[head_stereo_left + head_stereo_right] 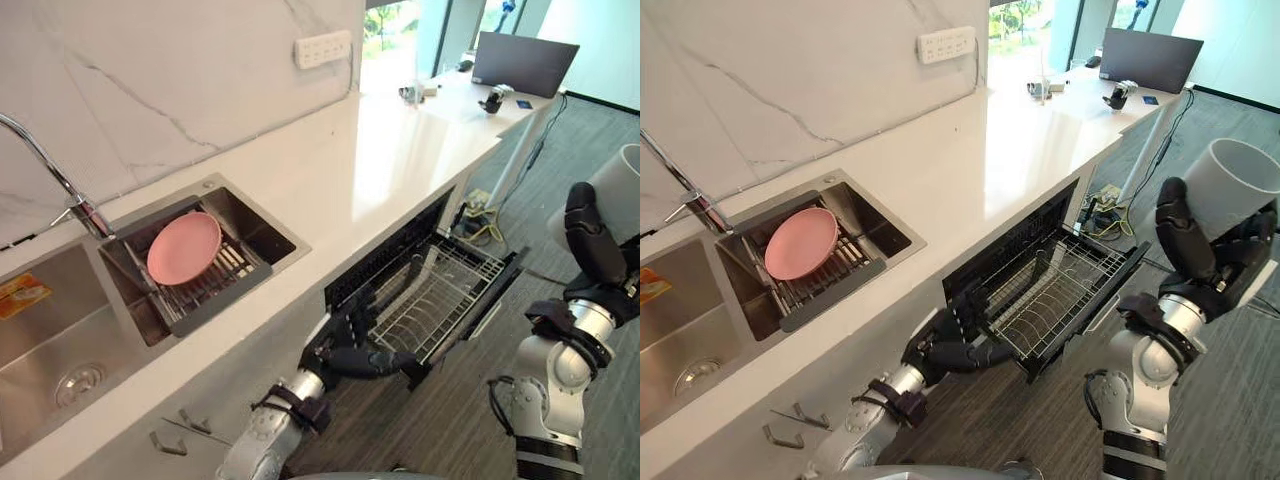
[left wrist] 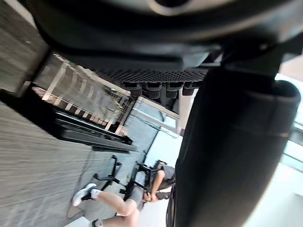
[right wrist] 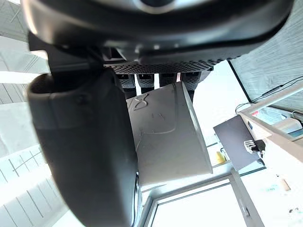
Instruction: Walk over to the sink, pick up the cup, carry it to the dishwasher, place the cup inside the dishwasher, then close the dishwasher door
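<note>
A pale grey cup [image 1: 1235, 185] is held upright in my right hand [image 1: 1200, 250], raised at the right, above the floor and beside the open dishwasher. In the right wrist view the fingers and thumb [image 3: 90, 151] wrap round the cup [image 3: 165, 137]. The dishwasher door [image 1: 495, 295] hangs open under the counter, with its empty wire rack [image 1: 435, 295] pulled out over it. My left hand [image 1: 350, 350] is low at the near corner of that rack, fingers open over its edge and thumb lying along the front.
On the left, the steel sink [image 1: 60, 340] has a pink plate [image 1: 184, 247] on a drainer and a tap [image 1: 45, 165] behind it. A laptop [image 1: 522, 62] and small items sit far along the white counter [image 1: 400, 160]. A person [image 2: 128, 198] sits further off.
</note>
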Motion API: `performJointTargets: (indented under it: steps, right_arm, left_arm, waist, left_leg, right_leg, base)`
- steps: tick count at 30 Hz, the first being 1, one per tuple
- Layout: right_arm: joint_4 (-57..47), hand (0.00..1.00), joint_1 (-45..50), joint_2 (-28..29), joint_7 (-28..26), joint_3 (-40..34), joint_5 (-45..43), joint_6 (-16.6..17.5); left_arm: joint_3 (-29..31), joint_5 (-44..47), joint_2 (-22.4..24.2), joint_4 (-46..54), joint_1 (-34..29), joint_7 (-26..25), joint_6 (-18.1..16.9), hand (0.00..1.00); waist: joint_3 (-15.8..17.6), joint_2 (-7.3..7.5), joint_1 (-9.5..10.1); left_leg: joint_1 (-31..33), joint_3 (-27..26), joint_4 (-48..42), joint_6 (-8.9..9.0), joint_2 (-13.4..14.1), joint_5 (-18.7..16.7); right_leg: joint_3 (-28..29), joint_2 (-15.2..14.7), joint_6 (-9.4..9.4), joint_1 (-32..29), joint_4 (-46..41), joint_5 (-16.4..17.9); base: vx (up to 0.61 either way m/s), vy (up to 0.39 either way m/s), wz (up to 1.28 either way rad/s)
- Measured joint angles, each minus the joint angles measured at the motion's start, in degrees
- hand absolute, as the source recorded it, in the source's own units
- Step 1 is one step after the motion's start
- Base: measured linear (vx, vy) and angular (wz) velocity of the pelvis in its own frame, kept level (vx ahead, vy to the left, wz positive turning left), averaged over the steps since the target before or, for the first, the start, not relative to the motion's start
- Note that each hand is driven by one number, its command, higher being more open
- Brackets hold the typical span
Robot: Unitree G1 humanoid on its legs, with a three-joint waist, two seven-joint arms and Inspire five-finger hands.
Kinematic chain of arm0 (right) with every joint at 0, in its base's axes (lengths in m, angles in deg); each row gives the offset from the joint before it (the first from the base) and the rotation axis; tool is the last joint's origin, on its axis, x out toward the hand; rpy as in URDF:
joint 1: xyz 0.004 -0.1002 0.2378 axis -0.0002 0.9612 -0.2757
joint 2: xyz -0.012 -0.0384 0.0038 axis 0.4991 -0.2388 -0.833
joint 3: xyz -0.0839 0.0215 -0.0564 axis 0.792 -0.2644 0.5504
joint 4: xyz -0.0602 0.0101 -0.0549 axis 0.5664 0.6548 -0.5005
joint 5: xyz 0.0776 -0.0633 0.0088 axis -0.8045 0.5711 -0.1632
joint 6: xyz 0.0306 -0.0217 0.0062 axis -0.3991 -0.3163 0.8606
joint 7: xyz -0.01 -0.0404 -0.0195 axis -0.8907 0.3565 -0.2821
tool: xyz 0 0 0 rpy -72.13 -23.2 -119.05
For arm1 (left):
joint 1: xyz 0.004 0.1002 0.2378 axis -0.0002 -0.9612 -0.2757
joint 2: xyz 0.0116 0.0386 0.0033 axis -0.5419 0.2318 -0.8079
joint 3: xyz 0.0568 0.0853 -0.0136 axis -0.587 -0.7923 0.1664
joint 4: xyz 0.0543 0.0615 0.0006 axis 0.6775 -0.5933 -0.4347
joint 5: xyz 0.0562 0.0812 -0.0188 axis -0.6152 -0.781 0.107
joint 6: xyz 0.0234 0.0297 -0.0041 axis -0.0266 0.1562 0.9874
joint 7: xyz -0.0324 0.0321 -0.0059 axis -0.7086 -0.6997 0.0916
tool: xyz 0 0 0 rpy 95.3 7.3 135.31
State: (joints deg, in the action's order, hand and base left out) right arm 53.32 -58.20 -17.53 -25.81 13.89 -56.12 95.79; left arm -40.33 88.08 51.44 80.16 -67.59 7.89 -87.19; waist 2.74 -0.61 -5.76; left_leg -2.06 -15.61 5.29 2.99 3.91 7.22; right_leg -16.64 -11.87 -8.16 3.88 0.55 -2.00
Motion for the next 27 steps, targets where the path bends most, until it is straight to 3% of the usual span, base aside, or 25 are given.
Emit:
performJointTargets:
  steps: [7, 13, 19, 27]
  right_arm:
    - [7.4, 0.00, 2.1, 0.1, -6.9, 1.7, 0.0, -0.2]
    - [17.1, 0.00, 3.2, 0.3, -14.3, 4.2, 0.3, -3.8]
    - [24.3, 0.00, 2.7, 0.2, -16.0, 4.2, 3.0, -5.0]
    - [34.0, 0.00, -1.4, -3.4, -18.2, 4.2, 8.2, -7.4]
  left_arm:
    - [4.0, -3.3, 0.5, -8.5, -1.6, -1.6, 0.1, 1.00]
    - [7.7, -15.8, -0.2, -19.9, -1.8, -8.8, 0.4, 1.00]
    - [14.2, -25.2, -1.1, -28.9, -2.1, -12.7, 2.5, 1.00]
    - [19.0, -27.5, -2.0, -34.9, -0.9, -10.4, 7.5, 1.00]
  waist:
    - [0.8, 0.52, 0.46]
    - [2.4, 0.66, 1.08]
    - [3.1, 0.78, 1.77]
    - [4.5, 0.90, 1.86]
  left_leg:
    - [0.7, 0.8, 0.0, 0.15, -0.1, -0.2]
    - [0.6, 1.7, 0.0, 0.15, -0.2, -0.2]
    - [0.7, 3.3, 0.0, -0.02, -0.7, -0.1]
    - [0.9, 4.6, 0.0, -0.11, -1.4, 0.0]
  right_leg:
    - [-0.9, -0.2, -0.11, -0.1, 0.0, 0.1]
    - [-1.9, -0.4, -0.16, 0.6, 0.0, 0.3]
    - [-3.8, -0.9, -0.47, 1.7, 0.5, 0.6]
    - [-5.3, -1.2, -0.82, 2.5, 0.4, 0.9]
  base:
    - [-0.01, 0.004, 0.08]
    - [0.00, 0.001, 0.06]
    - [0.01, 0.005, 0.14]
    - [0.00, 0.008, 0.11]
